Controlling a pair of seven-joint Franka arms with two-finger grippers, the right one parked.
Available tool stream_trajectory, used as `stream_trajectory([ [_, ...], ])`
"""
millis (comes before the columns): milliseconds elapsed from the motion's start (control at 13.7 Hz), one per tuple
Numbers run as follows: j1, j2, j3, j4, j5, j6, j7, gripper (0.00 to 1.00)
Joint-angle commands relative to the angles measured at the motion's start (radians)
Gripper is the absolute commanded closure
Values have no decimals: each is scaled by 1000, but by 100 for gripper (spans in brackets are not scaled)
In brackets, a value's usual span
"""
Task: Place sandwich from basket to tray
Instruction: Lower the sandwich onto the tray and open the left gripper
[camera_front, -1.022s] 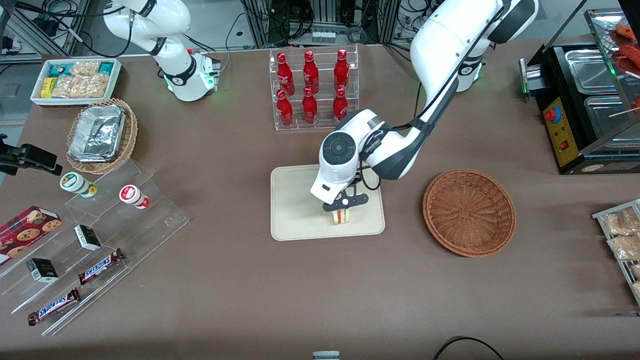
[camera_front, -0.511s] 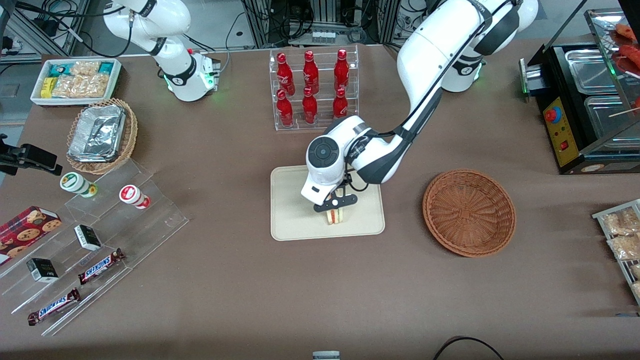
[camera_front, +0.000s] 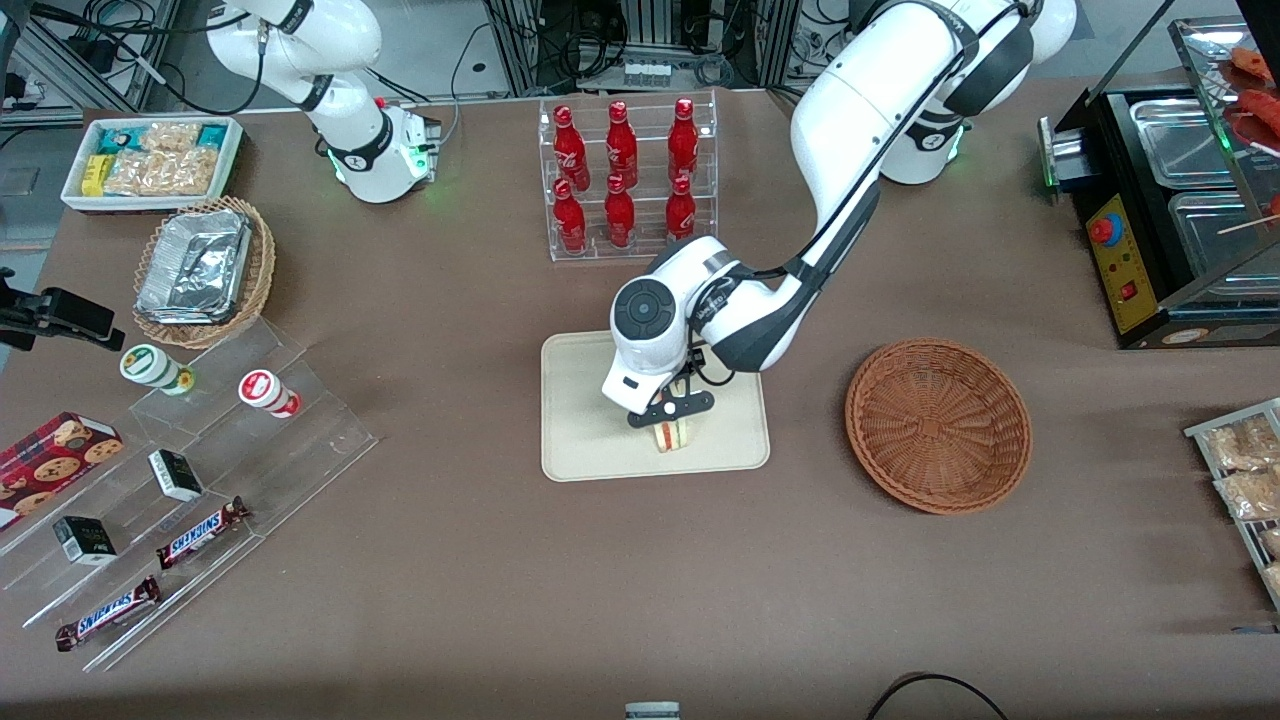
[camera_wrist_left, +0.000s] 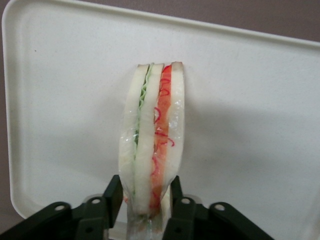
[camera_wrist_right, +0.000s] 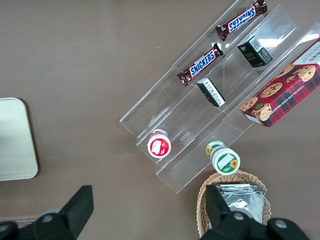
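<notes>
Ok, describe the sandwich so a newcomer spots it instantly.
Find the beige tray in front of the rack of red bottles. The sandwich is on it, between the gripper's fingers: a pale bread wedge striped with red and green filling.

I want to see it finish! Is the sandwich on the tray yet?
Yes. The basket has no sandwich in it now. The gripper, low over the tray, has let go of the sandwich, upright between its fingers. Only lifting away is left.
</notes>
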Motion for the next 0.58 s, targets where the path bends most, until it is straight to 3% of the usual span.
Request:
stream_trajectory([
  [0, -9, -8, 7, 64, 14, -37, -29, 0],
  [511, 2, -169, 8, 71, 9, -123, -12, 0],
])
